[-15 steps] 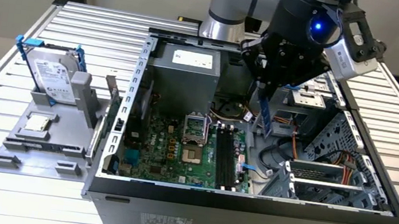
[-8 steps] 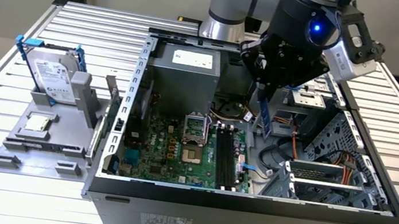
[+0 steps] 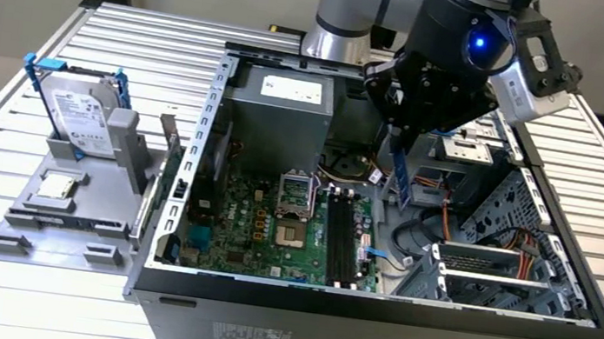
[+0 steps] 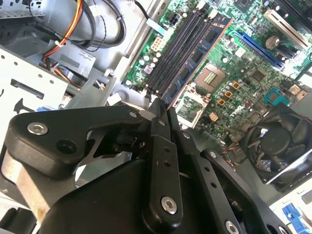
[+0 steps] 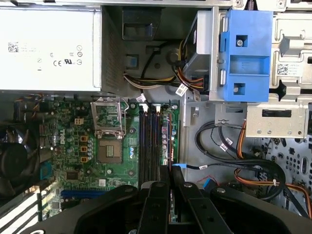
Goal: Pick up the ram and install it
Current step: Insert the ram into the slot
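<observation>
Begins at nine o'clock in the exterior view: leaves the drive (image 3: 82, 110) standing in its blue bracket and the chip (image 3: 58, 186) lying flat on the grey fixture (image 3: 38, 227), outside the case (image 3: 375, 328) and well apart from the gripper (image 3: 402, 148). Likely parked there for pickup from known spots.

Works inside the case, laid on its side with the panel off, exposing the board (image 3: 252, 233) from above. Skips the empty socket (image 3: 297, 188) at the board's middle. Addresses instead the slots (image 3: 345, 241), dark rails at three o'clock of the socket, seemingly bare.

Pinches the ram (image 3: 401, 181) between fingers pressed onto its flat faces, at about one o'clock of the slots and above the board; not yet seated, by the look of it.

Shows the same grip in the second wrist view: gripper (image 4: 165, 109) clamped on one end of the ram (image 4: 195, 56), with the rest reaching out past the fingertips, on edge and parallel to the slots (image 4: 175, 48). Probably held so to bring the contact edge squarely to a rail.

In the first wrist view, puts the gripper (image 5: 169, 171) just beside one end of the slots (image 5: 149, 141), in line with them.

Hangs near the cables (image 3: 425, 234) at three o'clock of the slots, apart from the cage (image 3: 494, 269) beyond; cannot tell any contact with the cables.
</observation>
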Tool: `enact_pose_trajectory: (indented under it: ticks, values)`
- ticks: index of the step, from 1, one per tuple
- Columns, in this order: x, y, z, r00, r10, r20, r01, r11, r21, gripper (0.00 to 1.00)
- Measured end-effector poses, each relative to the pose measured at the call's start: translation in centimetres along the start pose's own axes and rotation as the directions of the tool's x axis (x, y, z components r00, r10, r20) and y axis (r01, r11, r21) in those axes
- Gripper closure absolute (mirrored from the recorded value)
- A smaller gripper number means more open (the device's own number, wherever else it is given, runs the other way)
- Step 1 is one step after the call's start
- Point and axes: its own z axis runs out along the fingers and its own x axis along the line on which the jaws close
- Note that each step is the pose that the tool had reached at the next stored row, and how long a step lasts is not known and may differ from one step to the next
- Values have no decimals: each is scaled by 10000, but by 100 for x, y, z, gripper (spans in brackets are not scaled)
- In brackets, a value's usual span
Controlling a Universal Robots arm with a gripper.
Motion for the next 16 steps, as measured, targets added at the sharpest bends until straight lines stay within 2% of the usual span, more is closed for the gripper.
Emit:
enact_pose_trajectory:
  ticks: [3,15,16]
  values:
    - [0,-1,37,10000,9,-2,-9,10000,2,100]
    - [-4,-4,251,9999,170,0,-170,9999,2,100]
    - [-8,-2,268,9999,171,1,-171,9999,19,100]
